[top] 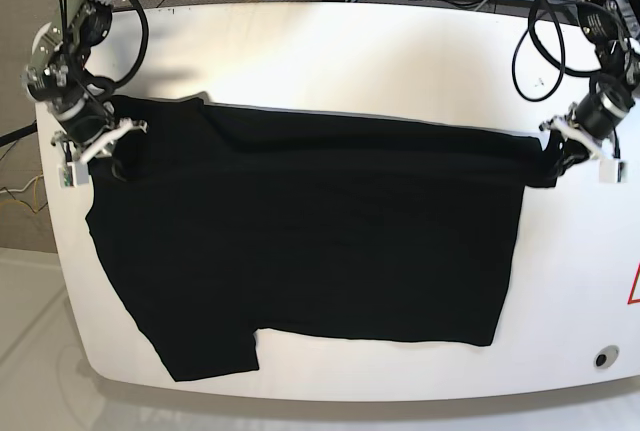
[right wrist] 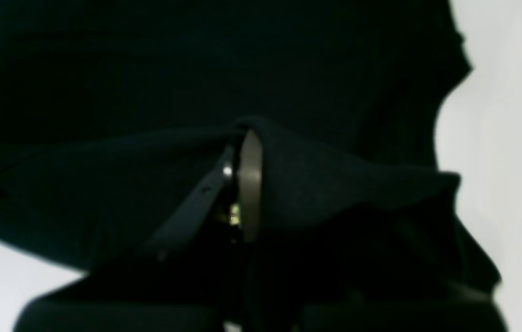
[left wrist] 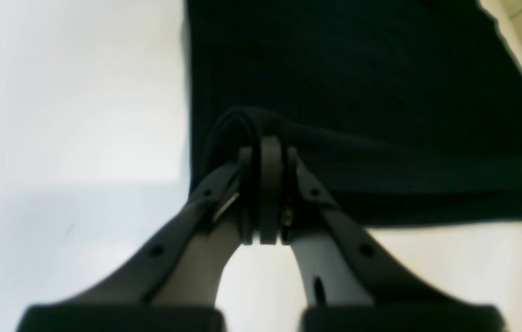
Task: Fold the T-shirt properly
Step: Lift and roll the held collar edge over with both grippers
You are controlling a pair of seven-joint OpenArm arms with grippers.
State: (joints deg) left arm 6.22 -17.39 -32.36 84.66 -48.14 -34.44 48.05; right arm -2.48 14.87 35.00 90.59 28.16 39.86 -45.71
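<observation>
The T-shirt (top: 310, 221) lies spread over the middle of the white tabletop (top: 400, 51), and one sleeve nearly reaches the front edge. The left gripper (top: 556, 156) stands near the right edge of the tabletop, fully closed on one end of the shirt's far edge; the wrist view shows black cloth bunched between its jaws. The right gripper (top: 108, 139), near the left edge, is closed the same way on the other end. I think both hold this edge stretched straight, so the fold comes over evenly toward the front.
</observation>
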